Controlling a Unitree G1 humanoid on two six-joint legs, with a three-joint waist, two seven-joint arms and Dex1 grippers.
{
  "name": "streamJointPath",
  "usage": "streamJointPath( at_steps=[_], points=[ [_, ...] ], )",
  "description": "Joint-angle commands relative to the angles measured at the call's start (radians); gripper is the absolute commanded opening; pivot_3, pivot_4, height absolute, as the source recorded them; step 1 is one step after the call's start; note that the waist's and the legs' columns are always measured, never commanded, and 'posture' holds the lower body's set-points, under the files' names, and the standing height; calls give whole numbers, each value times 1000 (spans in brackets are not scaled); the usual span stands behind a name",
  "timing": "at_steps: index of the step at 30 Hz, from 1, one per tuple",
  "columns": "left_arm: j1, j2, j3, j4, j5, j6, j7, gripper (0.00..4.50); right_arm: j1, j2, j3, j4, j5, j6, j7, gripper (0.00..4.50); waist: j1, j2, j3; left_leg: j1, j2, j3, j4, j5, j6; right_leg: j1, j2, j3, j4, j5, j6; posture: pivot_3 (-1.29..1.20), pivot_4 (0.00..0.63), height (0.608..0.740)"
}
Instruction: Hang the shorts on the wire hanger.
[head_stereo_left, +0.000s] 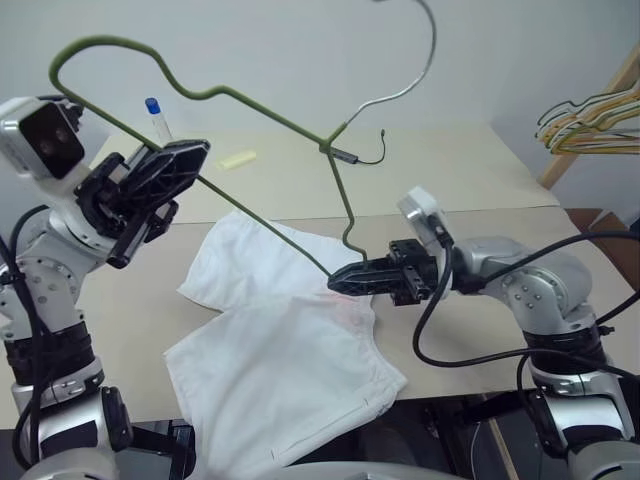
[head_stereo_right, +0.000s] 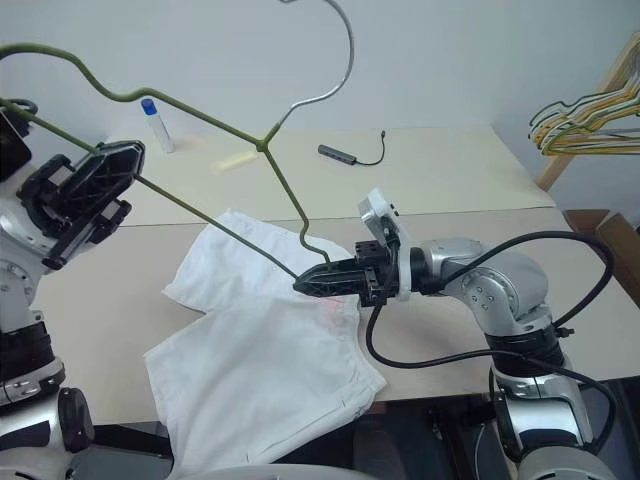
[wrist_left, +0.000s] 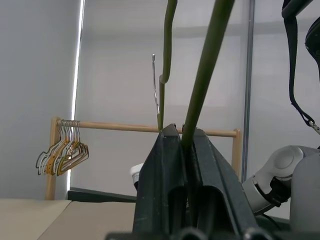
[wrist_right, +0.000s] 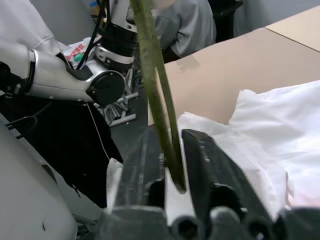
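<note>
One hanger (head_stereo_left: 250, 100), clenched in both my left gripper (head_stereo_left: 190, 160) and right gripper (head_stereo_left: 345, 280); one shorts (head_stereo_left: 280, 350) lies beneath on the table (head_stereo_left: 450, 180).

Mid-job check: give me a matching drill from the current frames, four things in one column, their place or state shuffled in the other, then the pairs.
Things:
1. the wire hanger
2. the shorts
3. left gripper
4. right gripper

Place or state:
A. lying flat on the table, one leg hanging over the near edge
B. shut on the hanger's straight bar, raised above the table
C. held in the air between both grippers
D. shut on the hanger's lower corner, just above the cloth

Pairs: 1-C, 2-A, 3-B, 4-D
</note>
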Motion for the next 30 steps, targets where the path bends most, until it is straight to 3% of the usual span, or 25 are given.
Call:
streamJointPath(
  at_steps=[1,3,9,11,14,18,25,27,30],
  points=[
    [-5,-11,-10,-10,44,-47,1,0,-14,1,-16,-17,-9,-26,-14,28,0,0,0,0,0,0,0,0,0,0,0,0,0,0,0,2,0,740],
    [4,-22,-18,-11,68,-67,1,0,-13,3,-16,-18,-13,-29,-16,28,0,0,0,0,0,0,0,0,0,0,0,0,0,0,0,-1,0,740],
    [43,-26,-63,-1,153,-94,-3,1715,-12,16,-39,-17,-3,-23,-38,0,-2,0,0,0,0,0,0,0,0,0,0,0,0,1,-1,-5,0,740],
    [65,15,-125,6,268,-123,-13,2282,-12,20,-60,-14,13,-16,-53,0,-3,0,0,0,0,0,0,0,0,0,0,0,0,1,-1,-8,0,740],
    [117,144,-299,75,641,-329,-19,3223,5,14,-118,-11,50,11,-98,0,-9,1,1,0,0,0,0,0,0,0,0,0,0,1,-1,-16,0,740],
    [142,207,-331,163,779,-449,-35,4417,86,-50,-202,-20,88,86,-160,0,-8,1,1,0,0,1,-1,0,0,0,0,0,0,2,-3,-29,0,740],
    [203,198,-378,69,820,-482,-67,4467,364,-264,-411,17,149,301,-235,0,0,2,1,-7,-1,3,-1,0,1,-4,-2,0,-4,2,-2,-66,0,740],
    [195,181,-397,38,820,-469,-57,4467,499,-374,-507,79,220,408,-120,0,3,2,1,-9,0,3,0,0,1,-6,-2,0,-4,2,-2,-93,0,740],
    [181,176,-428,25,851,-492,-67,4467,657,-502,-541,148,269,504,26,0,-2,2,2,-9,-1,4,1,-1,1,-6,-2,0,-4,2,-2,-108,0,740]
  ],
)
